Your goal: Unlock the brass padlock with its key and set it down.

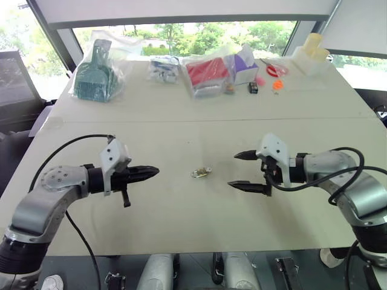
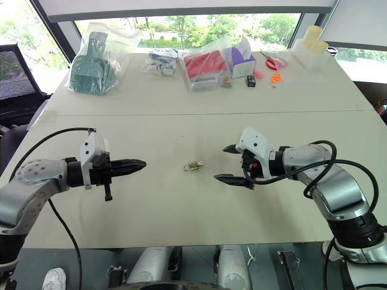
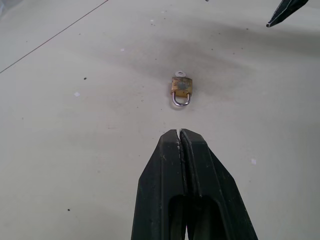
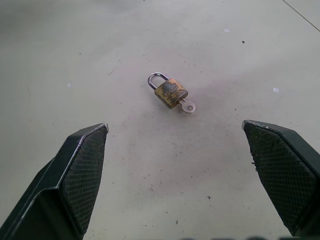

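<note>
Left end effector (image 1: 151, 173) pressed together, right end effector (image 1: 248, 171) spread wide; we flank the brass padlock (image 4: 170, 91), key (image 4: 187, 106) inserted, lying between them on the worktop (image 1: 181, 217), ready to grasp.

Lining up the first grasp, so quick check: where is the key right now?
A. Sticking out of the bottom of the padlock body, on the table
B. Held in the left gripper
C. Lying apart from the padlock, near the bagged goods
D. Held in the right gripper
A: the key juts from the base of the brass padlock, opposite the shackle, and both lie on the table between the grippers.
</note>
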Robot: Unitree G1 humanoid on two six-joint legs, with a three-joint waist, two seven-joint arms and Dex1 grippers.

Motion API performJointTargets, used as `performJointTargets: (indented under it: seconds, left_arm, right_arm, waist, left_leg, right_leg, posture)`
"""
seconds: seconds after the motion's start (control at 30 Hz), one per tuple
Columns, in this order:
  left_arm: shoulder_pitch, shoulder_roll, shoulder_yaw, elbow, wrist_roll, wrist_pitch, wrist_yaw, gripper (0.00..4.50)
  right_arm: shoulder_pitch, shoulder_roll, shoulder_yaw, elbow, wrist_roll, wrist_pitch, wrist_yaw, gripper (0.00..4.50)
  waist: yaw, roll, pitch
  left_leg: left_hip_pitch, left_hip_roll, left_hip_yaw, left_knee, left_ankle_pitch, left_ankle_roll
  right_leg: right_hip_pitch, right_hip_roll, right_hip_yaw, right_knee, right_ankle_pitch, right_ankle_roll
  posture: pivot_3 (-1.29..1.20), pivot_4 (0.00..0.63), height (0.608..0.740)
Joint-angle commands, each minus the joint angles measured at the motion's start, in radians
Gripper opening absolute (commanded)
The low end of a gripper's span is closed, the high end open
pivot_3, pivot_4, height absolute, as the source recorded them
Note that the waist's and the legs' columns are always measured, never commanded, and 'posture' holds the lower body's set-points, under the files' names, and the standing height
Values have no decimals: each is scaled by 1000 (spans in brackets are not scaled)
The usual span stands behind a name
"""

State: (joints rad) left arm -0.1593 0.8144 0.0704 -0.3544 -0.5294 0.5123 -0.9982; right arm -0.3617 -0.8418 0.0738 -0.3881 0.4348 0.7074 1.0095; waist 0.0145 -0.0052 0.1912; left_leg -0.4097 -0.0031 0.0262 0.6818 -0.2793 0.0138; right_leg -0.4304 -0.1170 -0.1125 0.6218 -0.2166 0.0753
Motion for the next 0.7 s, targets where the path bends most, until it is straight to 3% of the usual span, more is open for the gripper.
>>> performJointTargets:
  seconds: [0.03,0.37,0.47,0.7]
  left_arm:
    - [9,5,5,-16,17,-28,-4,0]
    - [-5,-28,-45,-24,64,-53,24,0]
    - [-21,-59,-85,-8,115,-79,55,867]
    - [-96,-195,-255,65,260,-142,123,3965]
  right_arm:
    - [-18,-2,-1,-15,-3,-20,1,4459]
    - [-25,8,1,-15,-1,-20,-9,4459]
    - [-26,12,6,-15,-4,-21,-11,4500]
    - [-12,15,1,-33,1,-15,-34,4500]
  waist:
    - [0,0,0]
    - [0,0,0]
    - [1,0,0]
    - [4,0,0]
  left_leg:
    - [0,0,0,0,0,0]
    - [0,0,0,0,0,0]
    - [0,0,0,0,0,0]
    - [0,-1,0,1,0,0]
  right_leg:
    - [0,0,0,0,0,0]
    - [0,0,0,0,0,0]
    - [0,0,0,0,0,0]
    - [1,0,0,0,2,3]
  posture:
    - [0,150,740]
    - [0,150,740]
    - [0,150,740]
    - [0,150,740]
